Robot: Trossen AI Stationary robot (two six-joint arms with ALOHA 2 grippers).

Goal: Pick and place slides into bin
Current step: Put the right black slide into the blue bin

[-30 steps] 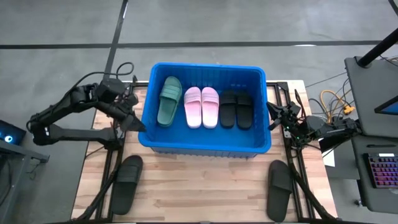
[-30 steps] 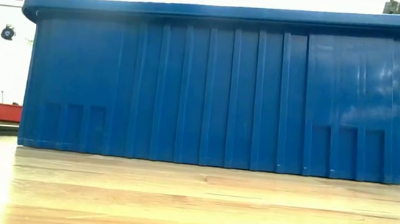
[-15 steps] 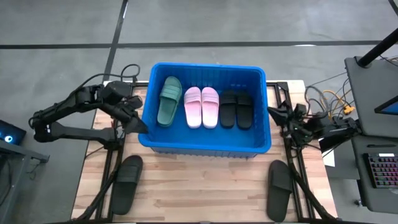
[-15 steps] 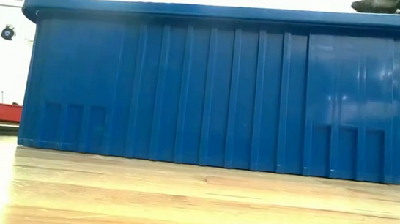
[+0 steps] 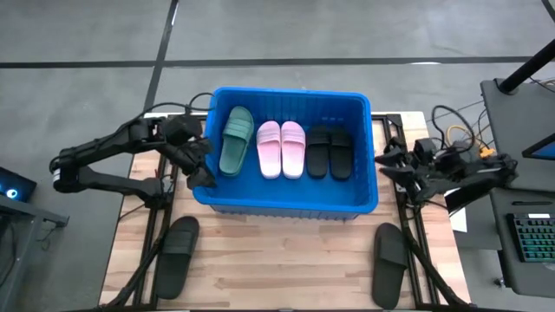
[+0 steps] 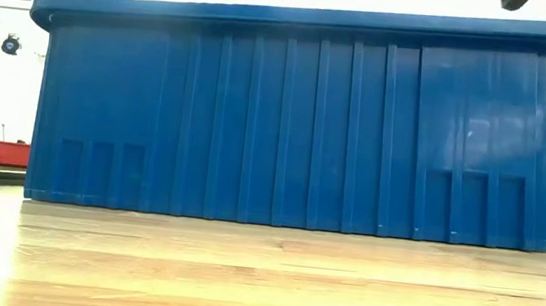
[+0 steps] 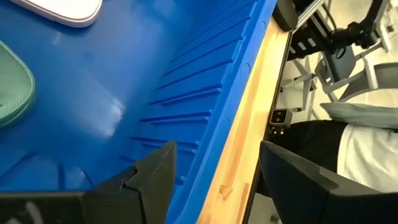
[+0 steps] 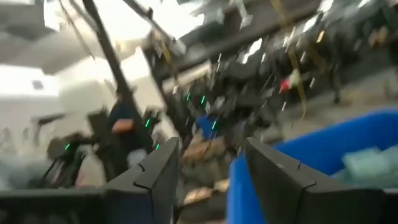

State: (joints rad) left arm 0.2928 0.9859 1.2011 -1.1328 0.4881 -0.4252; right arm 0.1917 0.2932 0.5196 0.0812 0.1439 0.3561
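Two black rubber slides (image 5: 176, 255) (image 5: 389, 256) lie on the wooden table (image 5: 277, 277). Behind them, the ribbed blue plastic bin (image 5: 286, 201) holds five slides (image 5: 281, 148). Left gripper (image 5: 201, 174) open at its rim; right gripper (image 5: 389, 165) open beside it.

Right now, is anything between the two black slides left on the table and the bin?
Nothing visible. Both black rubber slides lie on bare wooden tabletop near the bright blue plastic bin's front wall. The left gripper hangs over the bin's left rim; the right gripper sits beside its right wall, jaws open.
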